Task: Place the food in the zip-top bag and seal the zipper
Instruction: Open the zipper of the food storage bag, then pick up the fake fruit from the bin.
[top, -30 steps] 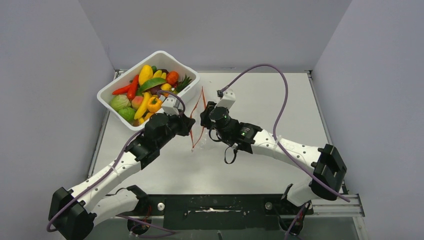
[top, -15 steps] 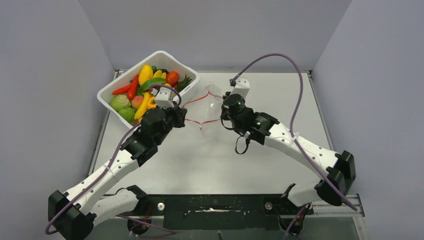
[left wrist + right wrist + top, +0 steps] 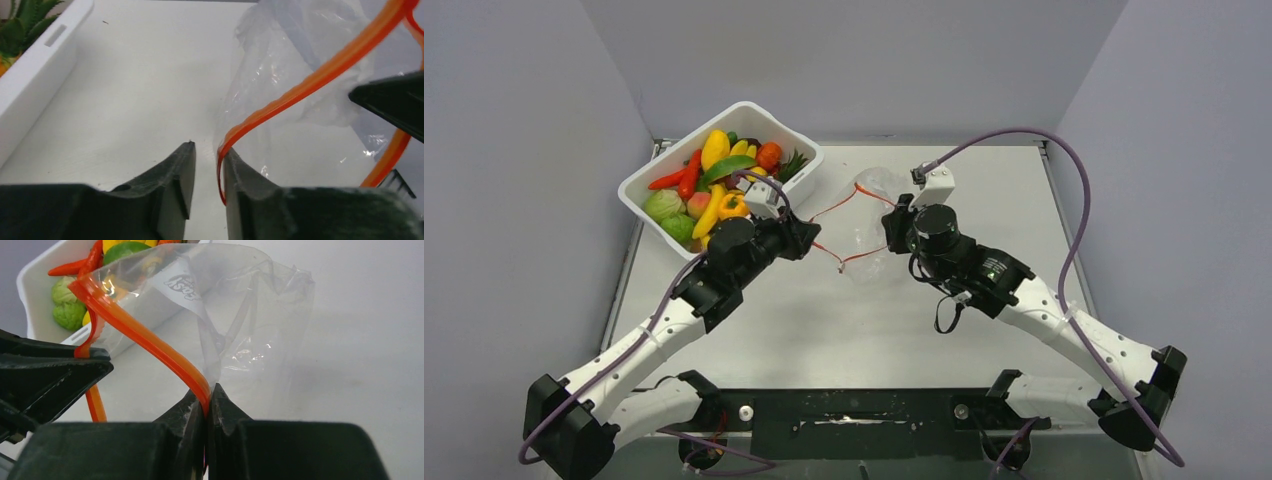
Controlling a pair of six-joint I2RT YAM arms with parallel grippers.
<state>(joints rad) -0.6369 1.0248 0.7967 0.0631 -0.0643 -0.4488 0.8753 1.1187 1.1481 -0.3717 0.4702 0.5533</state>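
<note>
The zip-top bag (image 3: 865,228) sits mid-table towards the far side, held up between my two grippers with its mouth pulled open. The zipper (image 3: 150,344) is split into two red-orange strips, one bowing towards the far wall and one towards me. On my right wrist camera, the right gripper (image 3: 207,395) is clamped tight on one strip with no gap between its fingers, and the clear film billows up beyond them. On the left wrist camera, the left gripper (image 3: 206,150) has its fingers slightly apart, with a sliver of table visible between them. The strip lies against the inner face of one finger and is not pinched. The food (image 3: 714,180) is all piled in the white tub (image 3: 744,106) at the far left, and I see none of it in the bag. The tub's near right corner is just beside the left gripper, so that side is tight. The bag's far end comes near the far edge of the table (image 3: 1014,200). There is bare surface to the right of the bag and across the near half, in front of both arms.
</note>
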